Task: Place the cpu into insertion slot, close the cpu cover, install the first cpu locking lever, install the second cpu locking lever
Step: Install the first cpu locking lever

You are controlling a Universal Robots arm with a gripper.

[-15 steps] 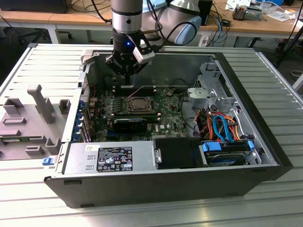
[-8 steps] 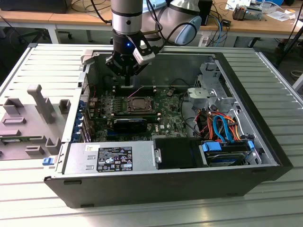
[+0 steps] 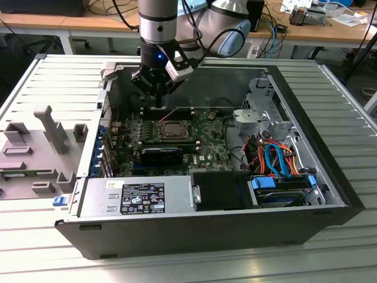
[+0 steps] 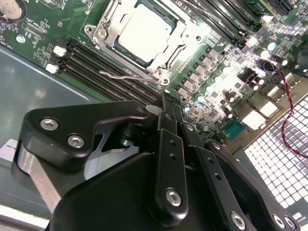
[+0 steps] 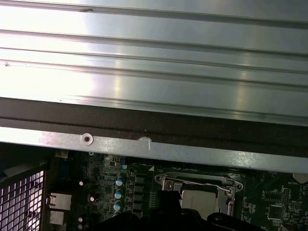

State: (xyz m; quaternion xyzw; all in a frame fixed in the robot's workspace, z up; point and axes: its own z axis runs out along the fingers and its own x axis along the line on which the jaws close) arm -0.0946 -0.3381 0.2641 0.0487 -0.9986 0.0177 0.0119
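While the open computer case (image 3: 318, 194) lies on its side on the ribbed metal surface (image 3: 35, 82), the arm reaches down into it from above, and the end effector (image 3: 158, 97) hangs over the motherboard (image 3: 203, 138) just behind the insertion slot (image 3: 171, 131), toward the far wall of the case in the exterior view. The cpu (image 4: 144, 33) already sits in the insertion slot, its pale silvery top showing through the square window of the cpu cover (image 4: 107, 29), which lies flat over it in the second wrist view. Beside the socket a thin wire locking lever (image 4: 127, 74) stands a little raised over the dark memory slots (image 4: 91, 60), seemingly not hooked down, though that is hard to judge. In the first wrist view the cpu (image 5: 199, 199) and the silver cover (image 5: 197, 182) show below the case wall (image 5: 154, 149). The black fingers (image 4: 166, 120) of the end effector lie close together, drawn nearly to a narrow point, with nothing between them, and they hover near the socket's corner without touching it. A grey fixture tray (image 3: 41, 153) rests on the surface at the exterior view's left, beside the case.
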